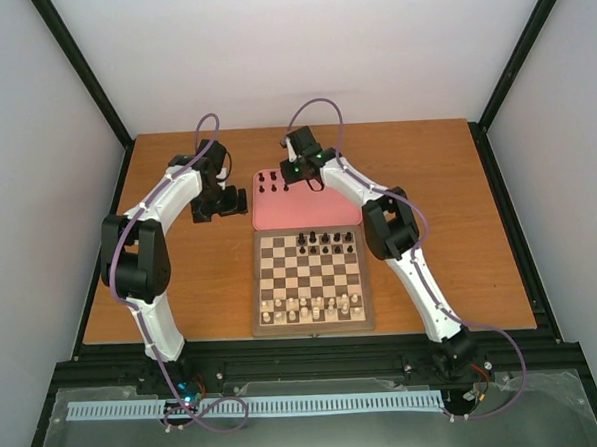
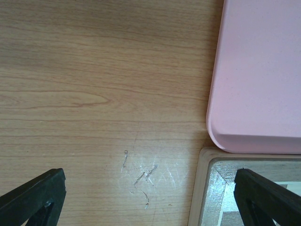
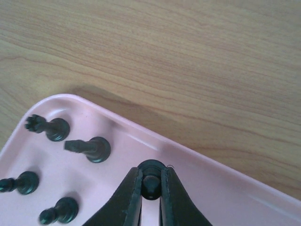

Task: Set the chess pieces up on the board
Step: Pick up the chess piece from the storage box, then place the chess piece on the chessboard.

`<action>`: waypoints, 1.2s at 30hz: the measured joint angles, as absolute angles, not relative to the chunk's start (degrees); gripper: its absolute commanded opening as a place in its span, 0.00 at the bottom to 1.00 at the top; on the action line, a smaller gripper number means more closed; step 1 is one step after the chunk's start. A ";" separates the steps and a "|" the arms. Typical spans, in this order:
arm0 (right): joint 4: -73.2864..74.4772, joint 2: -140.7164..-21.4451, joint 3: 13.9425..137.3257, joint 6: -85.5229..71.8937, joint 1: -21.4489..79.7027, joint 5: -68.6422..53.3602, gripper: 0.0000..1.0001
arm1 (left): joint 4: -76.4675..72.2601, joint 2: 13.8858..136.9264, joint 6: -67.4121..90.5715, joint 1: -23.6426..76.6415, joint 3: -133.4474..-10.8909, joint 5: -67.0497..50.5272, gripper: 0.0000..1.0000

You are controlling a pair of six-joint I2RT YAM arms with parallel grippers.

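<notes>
Left gripper [image 2: 149, 188]: fingertips sit in the bottom corners of its wrist view, jaws spread wide, nothing between them. Under it is bare table [image 2: 94, 84] with scratch marks [image 2: 141, 176]. It hangs just off the left side of the pink tray [image 2: 263, 70], near the board [image 2: 200, 188] corner.

Board is mid-table, right against the tray's near edge. Black chess pieces [image 1: 326, 242] are bunched on the far two ranks, toward the right. White pieces [image 1: 313, 305] are on the near two ranks.

More black ones [image 1: 267, 180] stand in the tray's far left corner.

Right gripper [image 3: 151, 175] is down at the tray's far rim, fingers pinched tight on one black chess piece [image 3: 151, 165] just inside the rim. Four others sit on the tray to its left. Can't tell the type of the gripped one, as the fingers hide most of it.
</notes>
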State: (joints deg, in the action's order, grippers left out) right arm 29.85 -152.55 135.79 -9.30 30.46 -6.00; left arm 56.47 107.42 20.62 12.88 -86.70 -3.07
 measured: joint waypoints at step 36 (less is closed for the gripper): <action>37.52 -114.08 88.92 -3.40 45.93 -2.15 0.05 | 56.34 106.10 20.62 12.88 -86.26 -3.03 1.00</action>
State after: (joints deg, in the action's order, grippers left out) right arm 37.52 -114.08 88.92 -3.40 45.93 -2.15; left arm 56.34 106.10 20.62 12.88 -86.26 -3.03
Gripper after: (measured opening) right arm 0.088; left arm 0.997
